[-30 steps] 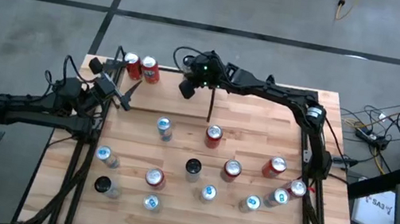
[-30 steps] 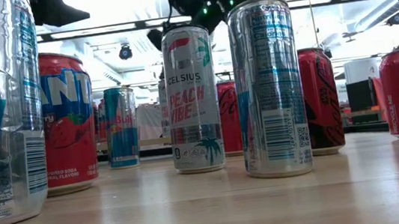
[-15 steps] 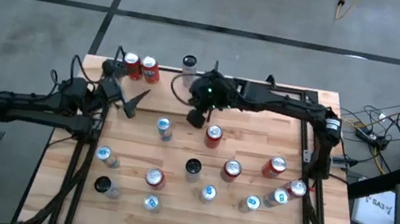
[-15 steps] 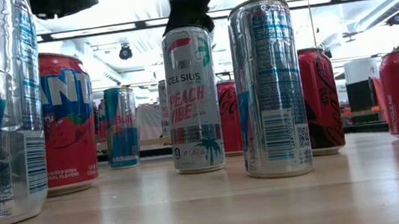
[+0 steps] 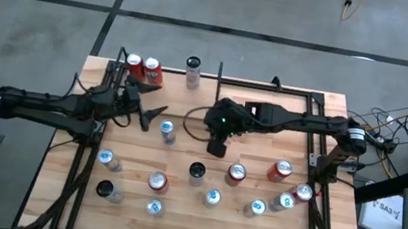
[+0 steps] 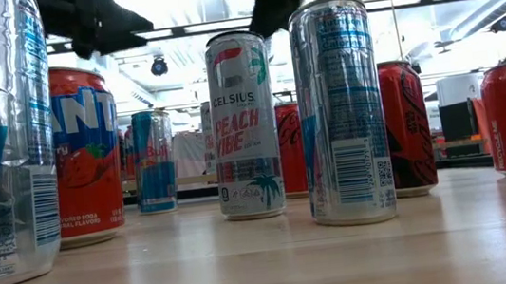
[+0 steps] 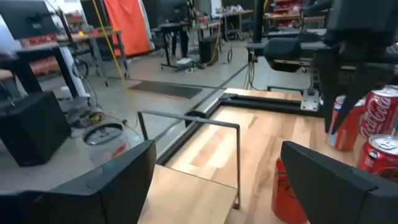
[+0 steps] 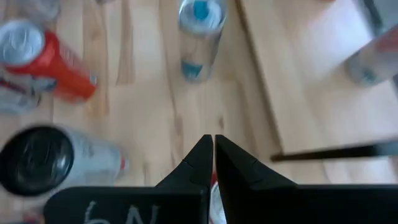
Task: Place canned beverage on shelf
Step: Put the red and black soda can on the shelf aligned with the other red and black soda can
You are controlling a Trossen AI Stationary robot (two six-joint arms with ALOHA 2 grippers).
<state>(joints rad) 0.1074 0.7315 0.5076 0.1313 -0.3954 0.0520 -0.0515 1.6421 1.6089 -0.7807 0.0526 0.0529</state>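
**Over the tabletop, both hands empty**

Above the tabletop [image 5: 183,140] middle, the right hand [image 5: 218,146] hovers with fingers pressed together, holding nothing. The left hand [image 5: 153,114], spread wide and empty, hovers well above the height of the cans. Two red cans [image 5: 142,68] and a silver one [image 5: 193,66] stand on the shelf [image 5: 206,102]. Cans are rigid, smooth and likely slippery; grip mid-body, upright.

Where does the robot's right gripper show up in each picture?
High view: right gripper, shut, mid-table.
Low view: hanging above the Celsius can, at.
Left wrist view: likely the dark shape over the red cans, at.
Right wrist view: its own closed fingers.
Shared landmark: blue-topped can.
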